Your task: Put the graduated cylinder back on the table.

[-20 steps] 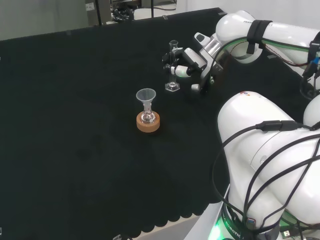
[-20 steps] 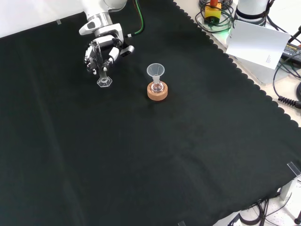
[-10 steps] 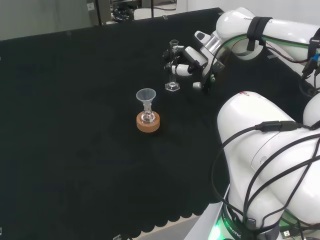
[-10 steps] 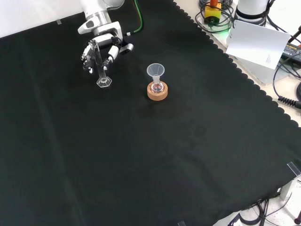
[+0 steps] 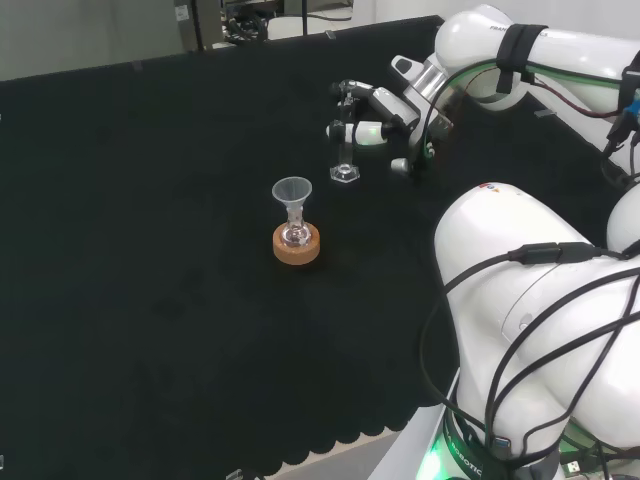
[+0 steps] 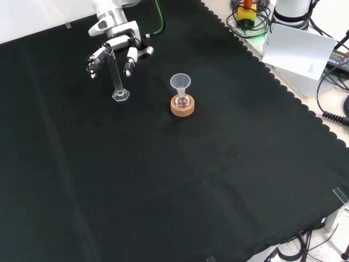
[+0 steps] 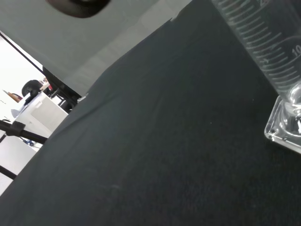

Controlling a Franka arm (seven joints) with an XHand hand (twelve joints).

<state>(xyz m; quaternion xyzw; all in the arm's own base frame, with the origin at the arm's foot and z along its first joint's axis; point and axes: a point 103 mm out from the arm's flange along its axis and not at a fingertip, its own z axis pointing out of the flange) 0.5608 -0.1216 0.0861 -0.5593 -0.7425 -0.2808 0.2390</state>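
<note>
Clear cylinder point(image 6: 116, 76) with printed scale lines and hexagonal foot stands on black cloth surface point(image 6: 163, 174); robot hand point(image 6: 112, 49) released, fingers apparently spread around it.

Bare cloth point(image 6: 163, 180) all round; funnelled flask point(image 6: 181, 95) stands near the cylinder point(image 6: 116, 79).

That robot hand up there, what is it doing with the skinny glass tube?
The hand has set the graduated cylinder upright on the black cloth. Its fingers are spread open around the top, no longer gripping. Nearby, a funnel sits in a small flask on a cork ring.
</note>
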